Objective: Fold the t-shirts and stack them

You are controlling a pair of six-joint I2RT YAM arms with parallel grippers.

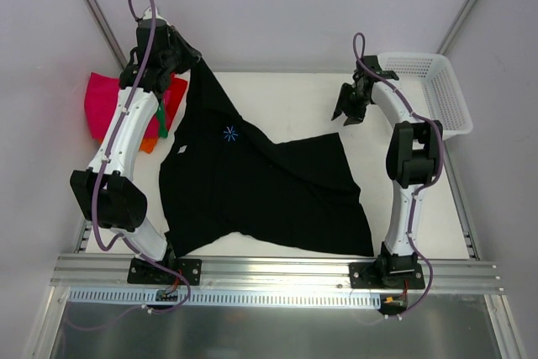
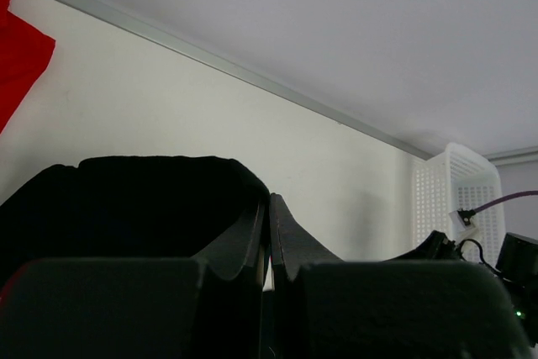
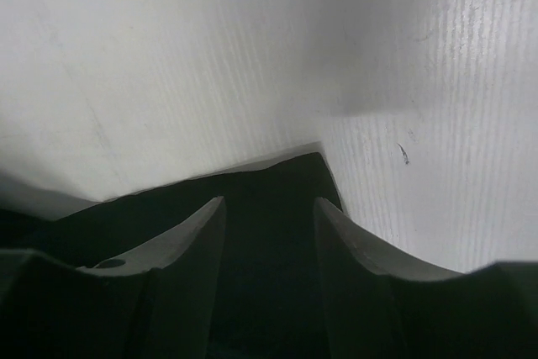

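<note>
The black t-shirt (image 1: 261, 182) lies on the white table (image 1: 294, 98), spread over the middle and the near side, with wrinkles across its lower half. One part of it is pulled up to a narrow point at the far left, where the left gripper (image 1: 181, 56) has it. In the left wrist view the fingers (image 2: 282, 233) of this gripper (image 2: 269, 224) are pressed together, and black cloth (image 2: 126, 199) hangs over the left one - so this gripper is closed on the shirt's edge. A small white label (image 1: 180, 149) and a small blue mark (image 1: 230, 134) show on the shirt.

The right gripper (image 1: 347, 113) is over the far right part of the table, just beside the shirt's far right corner and near the white mesh basket (image 1: 458, 115). In the right wrist view its 2 fingers (image 3: 189, 241) stand apart with a clear gap at the gripper (image 3: 269, 208). A corner of the black cloth (image 3: 277, 176) is seen in this gap - I cannot tell if the fingers touch it.

At the far left edge, partly under the left arm, is a pile of folded shirts: magenta-pink (image 1: 105, 98), red (image 1: 178, 87), orange (image 1: 148, 145), and a strip of green (image 1: 160, 128).
</note>
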